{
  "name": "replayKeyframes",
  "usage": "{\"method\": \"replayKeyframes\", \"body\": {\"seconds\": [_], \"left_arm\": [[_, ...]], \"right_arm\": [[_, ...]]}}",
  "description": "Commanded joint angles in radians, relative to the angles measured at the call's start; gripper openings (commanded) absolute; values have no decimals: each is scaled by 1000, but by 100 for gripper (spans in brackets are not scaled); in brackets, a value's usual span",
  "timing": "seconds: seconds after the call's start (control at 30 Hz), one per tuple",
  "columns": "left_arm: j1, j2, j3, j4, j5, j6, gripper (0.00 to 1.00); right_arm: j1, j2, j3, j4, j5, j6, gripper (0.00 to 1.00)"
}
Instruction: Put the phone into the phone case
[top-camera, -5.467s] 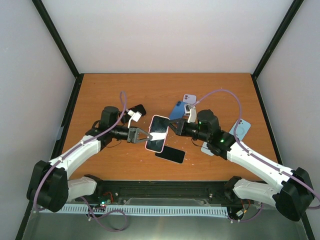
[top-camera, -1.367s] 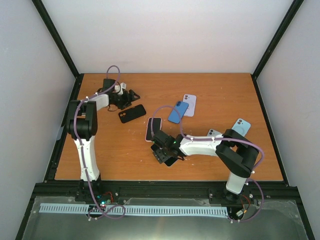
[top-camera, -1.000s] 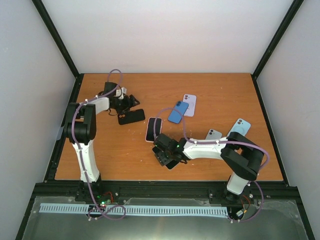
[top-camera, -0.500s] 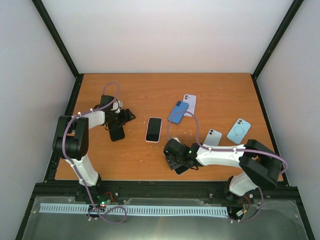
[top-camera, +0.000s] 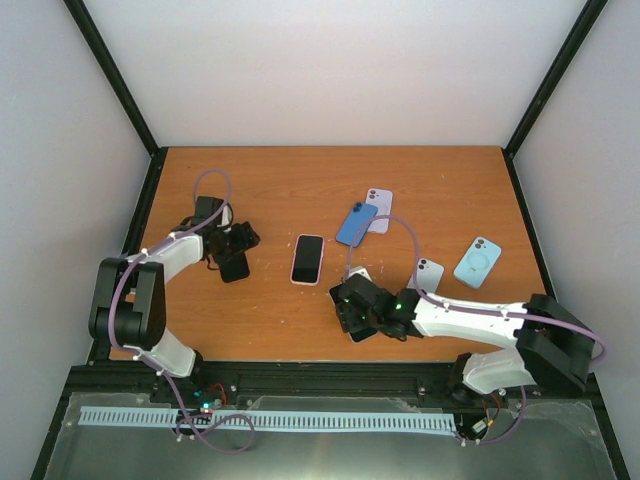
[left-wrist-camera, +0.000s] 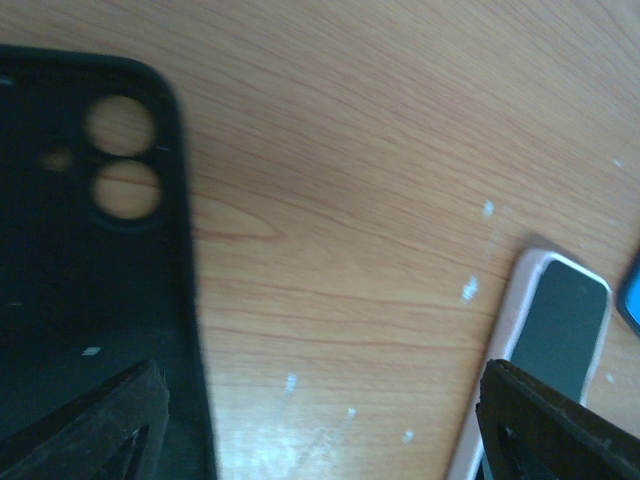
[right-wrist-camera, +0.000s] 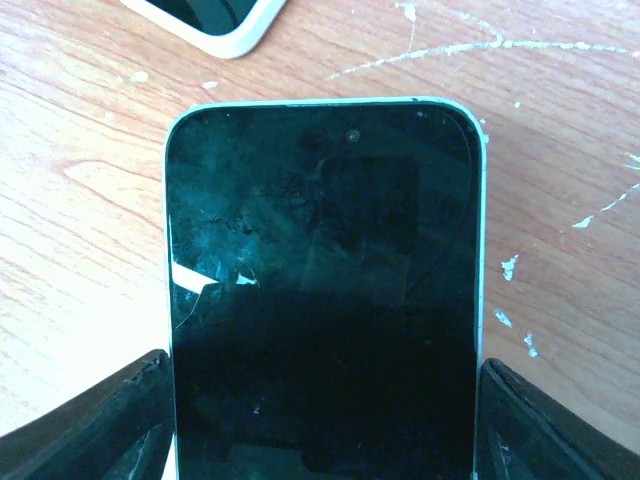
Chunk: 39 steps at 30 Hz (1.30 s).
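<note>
Phone (right-wrist-camera: 320, 250) lies face up near the front of the table (top-camera: 260, 320), right of centre. The right gripper (right-wrist-camera: 322, 365) has a finger against each long edge, so it is grasping the phone across its width. I judge the phone a stiff, flat slab, fairly heavy for its bulk, with smooth rounded sides that could slip out of a light pinch. The glass shows a crack near one long edge, so it looks fragile, and pressing on the face would be unwise. The long edges, about where the fingers sit, seem the right place to hold it. The phone case (left-wrist-camera: 90, 280), black with two round camera holes, lies on the left part of the table, well apart from the phone. It is probably light and somewhat flexible, likely to skid or bend when the phone is pushed in, so its rim would want steadying. The left gripper (left-wrist-camera: 320, 370) is spread wide and holds nothing, with one finger over the case and the other over bare wood near a pink-cased phone (top-camera: 308, 259). The wrist view cuts off the phone's lower half, and the gripper covers much of it from above. I cannot tell whether the phone rests on the wood or is slightly raised, whether the case's open side faces up, or whether the left finger touches it.
</note>
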Motion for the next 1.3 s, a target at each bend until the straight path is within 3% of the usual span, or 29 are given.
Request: {"method": "replayKeyframes", "body": {"seconds": [0.0, 0.3, 0.57, 0.87, 1.0, 1.13, 1.27], "left_arm": [[53, -41, 8, -36, -129, -40, 82], [140, -54, 0, -51, -196, -31, 78], [145, 7, -24, -21, -196, -33, 76], [146, 52, -47, 32, -169, -23, 64], [146, 63, -61, 50, -138, -11, 52], [146, 64, -72, 56, -97, 6, 27], [143, 32, -88, 58, -22, 24, 12]], "right_arm": [[-5, -102, -38, 75, 19, 19, 47], [-7, -274, -111, 146, -19, 15, 45], [-6, -321, -115, 153, -39, 18, 44], [-5, -325, -101, 132, -29, 18, 44], [-6, -333, -97, 129, -28, 22, 44], [-6, -341, -91, 120, -28, 30, 43], [-6, -342, -73, 103, -27, 40, 43]]}}
